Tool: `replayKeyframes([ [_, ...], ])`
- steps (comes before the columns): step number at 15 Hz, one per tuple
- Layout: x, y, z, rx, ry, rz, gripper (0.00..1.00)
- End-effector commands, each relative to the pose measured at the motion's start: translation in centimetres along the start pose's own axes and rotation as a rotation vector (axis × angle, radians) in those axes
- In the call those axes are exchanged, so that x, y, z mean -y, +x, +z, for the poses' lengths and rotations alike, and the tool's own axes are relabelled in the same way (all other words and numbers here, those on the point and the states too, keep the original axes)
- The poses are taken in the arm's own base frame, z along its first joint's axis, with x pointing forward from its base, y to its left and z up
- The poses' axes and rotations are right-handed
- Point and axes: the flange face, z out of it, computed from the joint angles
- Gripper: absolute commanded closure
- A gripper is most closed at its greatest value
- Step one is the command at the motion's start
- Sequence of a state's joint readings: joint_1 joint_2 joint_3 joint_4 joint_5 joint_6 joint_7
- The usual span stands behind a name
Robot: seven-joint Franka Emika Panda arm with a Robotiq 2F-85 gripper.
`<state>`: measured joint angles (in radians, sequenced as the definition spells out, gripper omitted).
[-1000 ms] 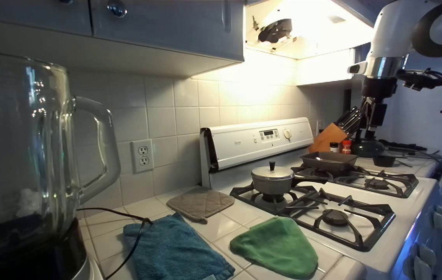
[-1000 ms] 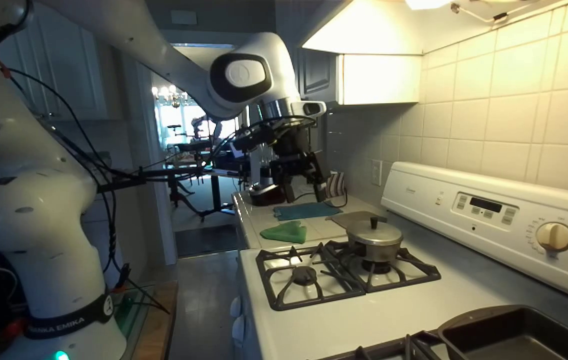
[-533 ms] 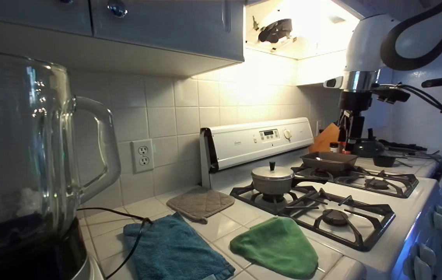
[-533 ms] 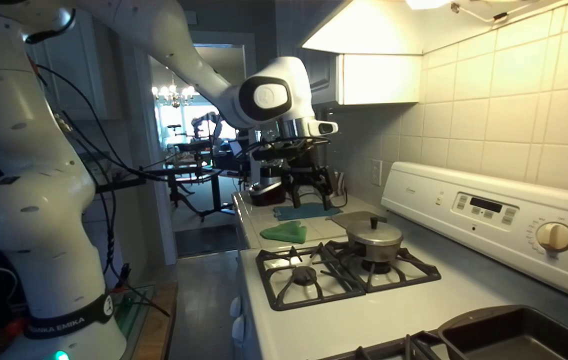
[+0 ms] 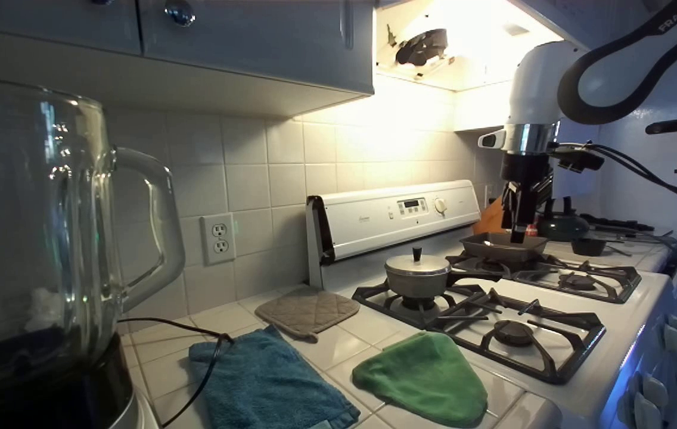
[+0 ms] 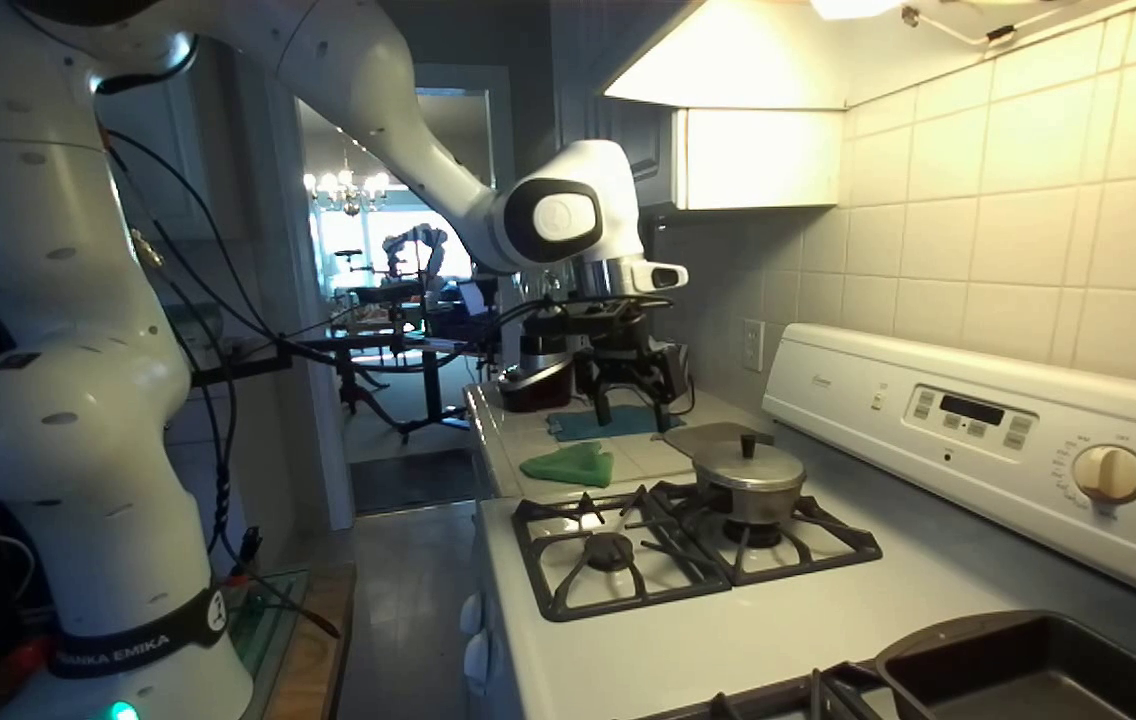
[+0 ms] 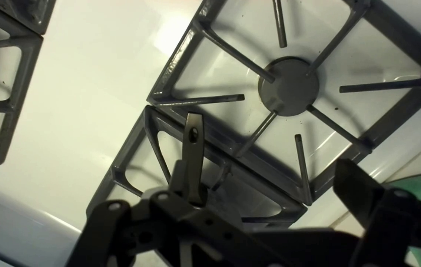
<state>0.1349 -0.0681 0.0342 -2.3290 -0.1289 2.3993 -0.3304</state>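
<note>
While a lidded saucepan sits on a burner grate, the end effector hangs higher up, spread wide, gripping nothing.

You have free air above the front burner and over the bare white strip of stovetop between the grates. The pot is in your way: its lid knob stands up, and its handle juts out below your spread gripper. The back panel closes off the rear; the hood hangs overhead.
</note>
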Motion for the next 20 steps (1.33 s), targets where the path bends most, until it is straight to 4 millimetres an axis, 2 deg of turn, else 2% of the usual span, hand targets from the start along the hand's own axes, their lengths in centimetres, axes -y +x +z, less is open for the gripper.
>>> replayKeyframes([
  [1,0.0,0.1,-0.1,-0.001,0.000,0.000,0.00],
  [4,-1.0,0.4,-0.5,-0.073,-0.038,0.062,0.00],
  [7,-1.7,2.4,0.0,-0.154,-0.058,0.043,0.00],
  [14,-1.2,4.9,5.1,-0.155,-0.047,-0.008,0.00],
  [20,-1.8,6.5,8.7,-0.145,-0.033,-0.017,0.00],
])
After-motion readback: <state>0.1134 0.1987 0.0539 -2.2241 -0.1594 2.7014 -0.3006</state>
